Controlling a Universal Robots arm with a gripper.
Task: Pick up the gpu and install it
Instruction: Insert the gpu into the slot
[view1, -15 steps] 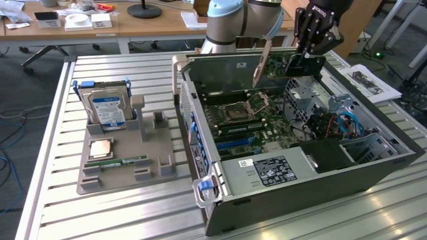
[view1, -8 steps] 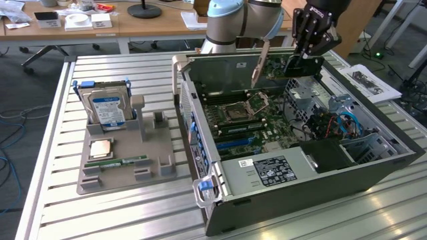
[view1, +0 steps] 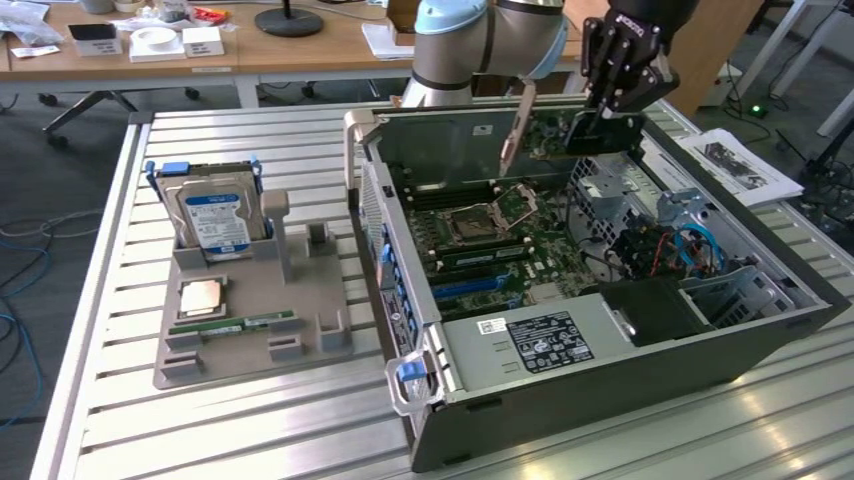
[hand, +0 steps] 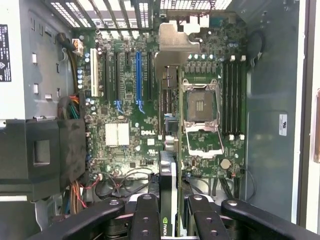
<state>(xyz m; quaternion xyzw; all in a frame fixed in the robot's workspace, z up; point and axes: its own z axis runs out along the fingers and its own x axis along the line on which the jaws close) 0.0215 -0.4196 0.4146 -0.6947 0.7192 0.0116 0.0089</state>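
gpu (view1: 587, 135): one, edge-on over the motherboard (hand: 100, 150) of the one open computer case (view1: 601, 385).
gripper (view1: 603, 118): one, clamped on the gpu.
tray (view1: 234, 365): one hard drive (view1: 218, 220), one cpu, one memory stick (view1: 247, 323).

I see the gpu (view1: 550, 135) up in the air, over the far part of the open case (view1: 747, 330). It is a thin flat card with a dark green board and a pale metal bracket at one end. It stands on its edge. The bracket end is toward the exterior view's left and hangs lower. The gripper (view1: 601, 125) clamps the other end. In the wrist view I look along its edge (hand: 169, 165); it is not seated yet.
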